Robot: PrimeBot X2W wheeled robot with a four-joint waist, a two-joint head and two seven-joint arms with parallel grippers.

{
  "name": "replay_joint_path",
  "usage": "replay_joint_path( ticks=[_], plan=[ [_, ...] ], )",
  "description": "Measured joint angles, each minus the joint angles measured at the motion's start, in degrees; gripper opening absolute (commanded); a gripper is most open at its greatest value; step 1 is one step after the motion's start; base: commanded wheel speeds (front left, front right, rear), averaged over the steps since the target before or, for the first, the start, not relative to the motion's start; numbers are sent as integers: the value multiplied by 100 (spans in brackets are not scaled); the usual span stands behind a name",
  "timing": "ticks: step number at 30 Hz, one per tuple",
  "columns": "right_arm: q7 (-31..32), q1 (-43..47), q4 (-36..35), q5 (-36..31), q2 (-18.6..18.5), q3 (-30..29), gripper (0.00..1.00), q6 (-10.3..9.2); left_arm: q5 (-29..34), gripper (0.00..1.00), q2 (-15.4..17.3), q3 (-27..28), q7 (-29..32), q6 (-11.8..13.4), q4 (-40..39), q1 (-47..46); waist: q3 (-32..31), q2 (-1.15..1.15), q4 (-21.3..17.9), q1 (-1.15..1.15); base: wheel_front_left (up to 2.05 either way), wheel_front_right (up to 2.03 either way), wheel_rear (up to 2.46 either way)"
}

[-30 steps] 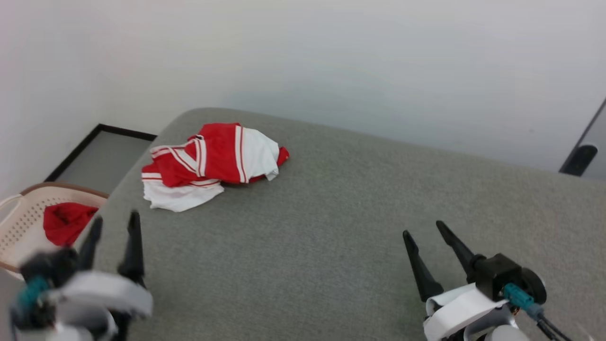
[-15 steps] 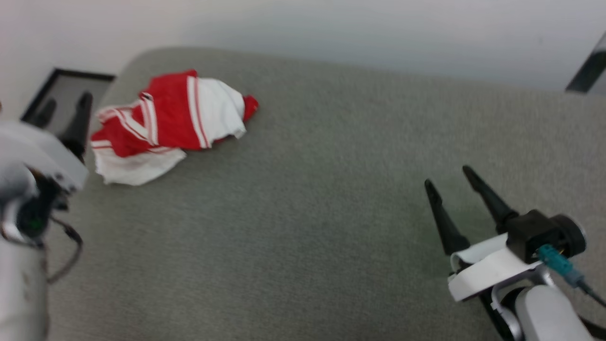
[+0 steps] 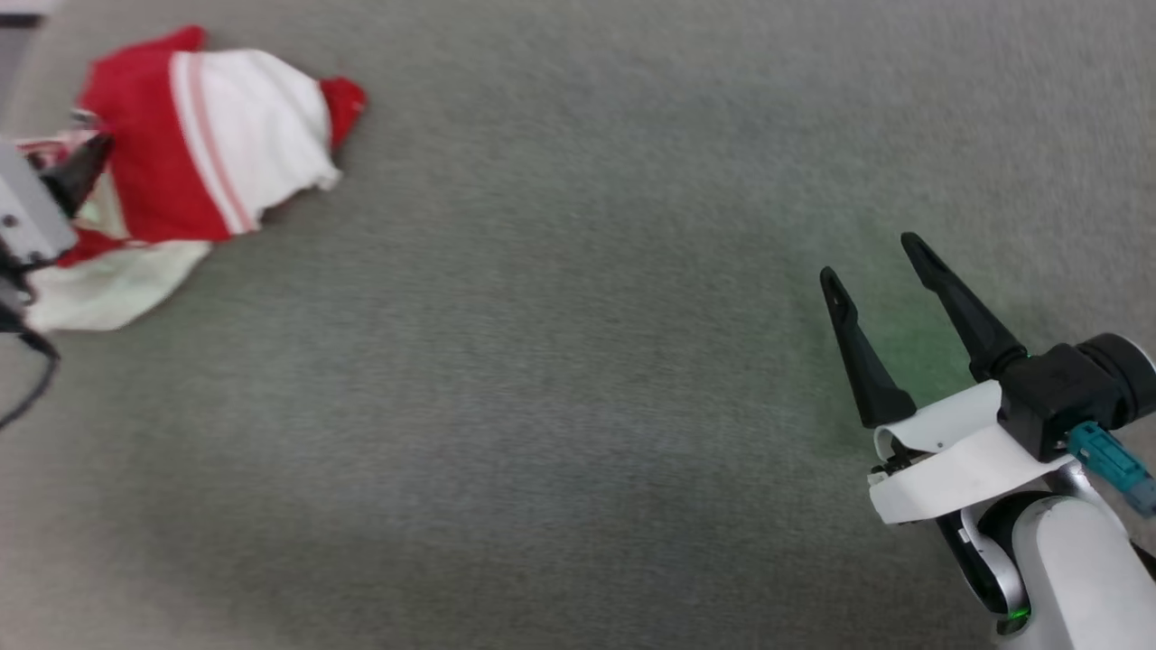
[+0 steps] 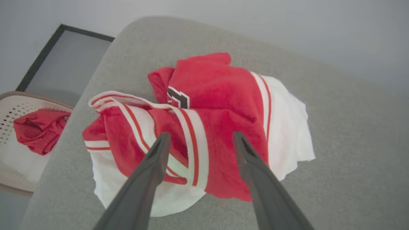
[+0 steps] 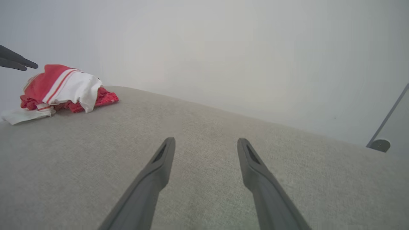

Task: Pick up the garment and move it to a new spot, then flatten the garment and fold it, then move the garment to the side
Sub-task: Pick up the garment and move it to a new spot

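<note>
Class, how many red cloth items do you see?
2. The garment lies crumpled on the grey surface; a red bundle sits in the pale basket. Others may be hidden.

A grey cloth-covered table (image 4: pixel 351 143) with a rounded far-left corner stands before a plain pale wall (image 5: pixel 223 48).

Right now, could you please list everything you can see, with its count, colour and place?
Red jersey shirt with white sleeves and striped trim: one, red and white, crumpled near the table's far left corner.
Grey fabric-covered table: one, grey, beneath both grippers.
Pale woven basket: one, cream, off the table's edge near the jersey, lower down.
Small red cloth bundle: one, red, inside the basket.
Dark-framed grey panel: one, grey with black frame, beyond the table's corner.
Left gripper: one, dark fingers, open, over the jersey.
Right gripper: one, dark fingers, open, over bare table.
</note>
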Motion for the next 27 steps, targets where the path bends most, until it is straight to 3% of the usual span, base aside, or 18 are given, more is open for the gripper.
replay_joint_path(
  ticks=[4, 11, 17, 18, 19, 20, 21, 27],
  plan=[
    [55, -40, -157, 0, 7, -15, 100, 0, 102, 100, 282, -177, 301, -13, 557, -348, 283, 0, -222, 0, 0, 0, 0],
    [123, -85, -361, 9, 37, -67, 100, 0, 148, 100, 415, -433, 971, -26, 1390, -786, 694, 0, -579, 0, 0, 0, 0],
    [170, -141, -435, 9, 78, -75, 100, 0, 175, 100, 475, -502, 1087, -1, 1779, -1085, 935, 0, -782, 0, 0, 0, 0],
    [171, -143, -436, 9, 85, -76, 100, 0, 187, 96, 489, -509, 1062, -1, 1827, -1129, 959, 0, -806, 0, 0, 0, 0],
    [171, -148, -435, 12, 91, -76, 100, 0, 183, 59, 494, -505, 1037, -1, 1887, -1165, 979, 0, -828, 0, 0, 0, 0],
    [171, -157, -434, 16, 93, -79, 100, 0, 181, 13, 498, -503, 1013, -1, 1939, -1199, 994, 0, -844, 0, 0, 0, 0],
    [171, -179, -426, 16, 94, -81, 100, 0, 181, 0, 494, -509, 923, -2, 1967, -1222, 1000, 0, -853, 0, 0, 0, 0],
    [160, -174, -323, 21, 123, -91, 100, 0, 111, 0, 426, -493, 434, -18, 2272, -1276, 850, 0, -828, 0, 0, 0, 0]
  ],
)
